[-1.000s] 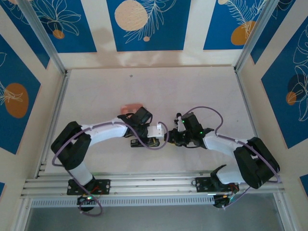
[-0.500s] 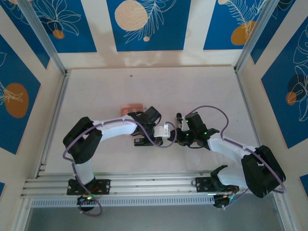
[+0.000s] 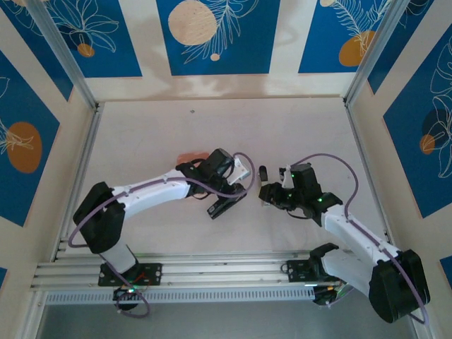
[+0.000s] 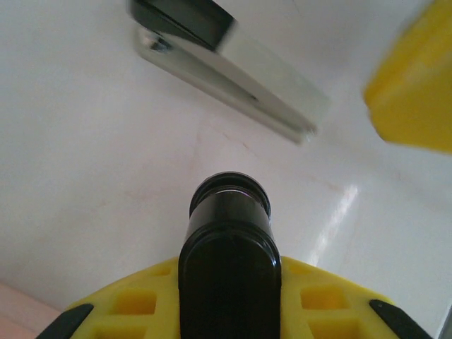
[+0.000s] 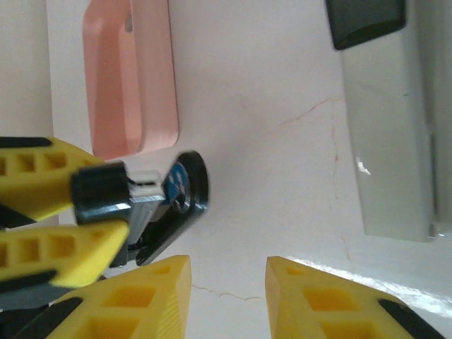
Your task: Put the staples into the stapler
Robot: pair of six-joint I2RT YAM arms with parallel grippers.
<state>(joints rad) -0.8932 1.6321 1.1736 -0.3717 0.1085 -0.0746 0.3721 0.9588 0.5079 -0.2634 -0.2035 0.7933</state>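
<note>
Left gripper (image 5: 106,212): I clamp a small black piece (image 5: 185,185), frame left.
Right gripper (image 5: 227,282): my fingers stand apart, empty, bottom edge.
Stapler (image 5: 392,141): lies along the right edge.
Box (image 5: 131,78): pink, upper left.

Left gripper (image 3: 236,185) on small black piece; pink box (image 3: 188,157) behind; right gripper (image 3: 267,193) close

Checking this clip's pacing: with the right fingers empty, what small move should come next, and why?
Probably reach the open right fingers toward the flat salmon-pink box: they hold nothing, the left fingers clamp a slim black blue-labelled bar, and the box lies untouched beyond them.
</note>
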